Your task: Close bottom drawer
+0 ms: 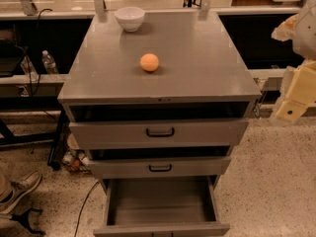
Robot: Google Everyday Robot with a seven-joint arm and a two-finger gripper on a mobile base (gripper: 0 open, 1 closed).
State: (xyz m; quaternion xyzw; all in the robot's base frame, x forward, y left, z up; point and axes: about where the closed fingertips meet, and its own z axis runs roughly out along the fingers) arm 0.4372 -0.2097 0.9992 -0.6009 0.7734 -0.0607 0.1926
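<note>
Grey cabinet (pixel 207 68) fills the centre of the view, w/ 3 drawers down its front. The bottom drawer (pixel 160 206) sits lowest, at the btm edge of the frame, and stands pulled far out. Its plain grey box is open to the camera w/ nothing in it, and its front panel runs along the frame's lower edge. Its handle is cut off by that edge.

The mid drawer (pixel 197 168) above it sticks out only a little and has a small black bar handle (pixel 160 168). The top drawer (pixel 207 132) is also out a bit, w/ a dark gap over it and a bigger black handle (pixel 160 132).

On the cabinet top an orange ball (pixel 149 62) rests approx centre. A white bowl (pixel 130 18) sits near the back edge, well apart from the ball.

The gripper (pixel 295 95) is at the far right edge of the frame. It's a cream-coloured piece hanging beside the cabinet's top corner, touching neither cabinet nor drawers and well above the bottom drawer. Can't tell whether it's open or closed, as it's partly out of frame.

A clear water bottle (pixel 49 62) stands behind the cabinet on the other side. A shoe (pixel 20 185) rests on the speckled floor (pixel 266 181) at lower left.
</note>
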